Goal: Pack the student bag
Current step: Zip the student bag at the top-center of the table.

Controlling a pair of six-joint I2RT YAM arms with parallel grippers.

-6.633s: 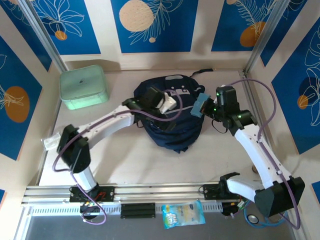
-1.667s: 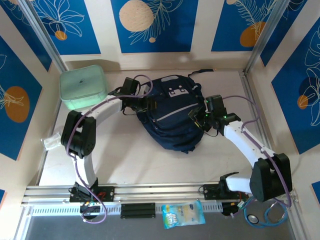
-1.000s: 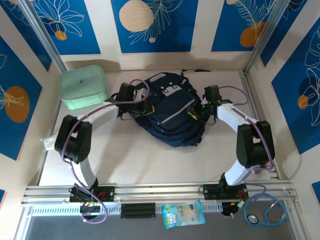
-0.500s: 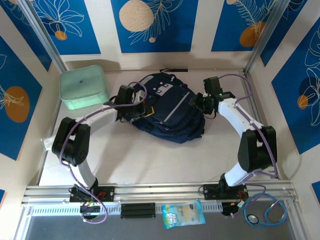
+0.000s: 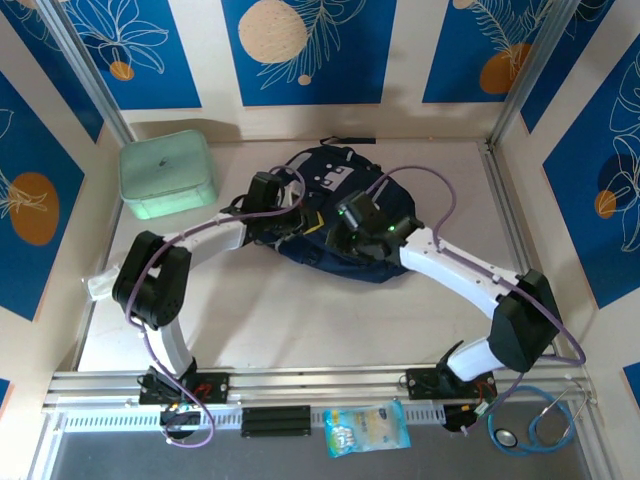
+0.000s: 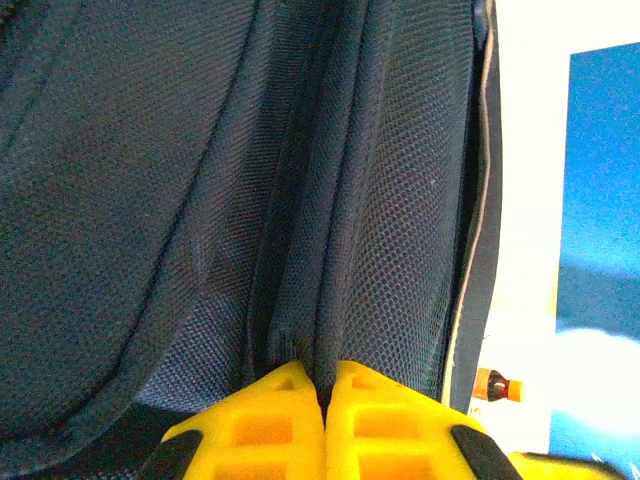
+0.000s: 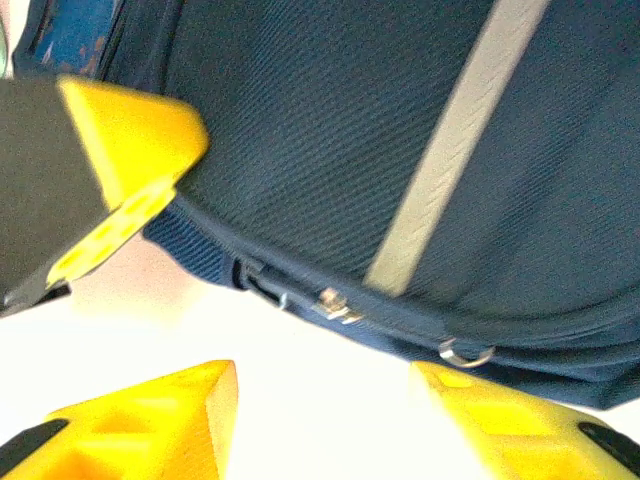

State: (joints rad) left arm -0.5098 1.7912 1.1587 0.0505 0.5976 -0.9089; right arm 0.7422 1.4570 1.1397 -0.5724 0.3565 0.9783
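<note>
Where it lies flat on pale table [image 5: 300, 320], large dark navy fabric backpack [image 5: 325, 170]: left gripper [image 6: 325, 420] clenched on its fabric fold; right gripper [image 7: 320, 405] released, fingers apart.

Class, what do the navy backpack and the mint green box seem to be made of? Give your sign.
The student bag: likely woven synthetic, matt; fine weave shows close up. Its zip pulls look like shiny metal. The box: probably moulded plastic, smooth, with rounded corners.

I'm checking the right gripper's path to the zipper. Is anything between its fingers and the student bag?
Nothing visible. The right gripper has open jaws facing the student bag and its zipper pulls across bare table. The left gripper, shut on the bag's fabric, is off to the side.
</note>
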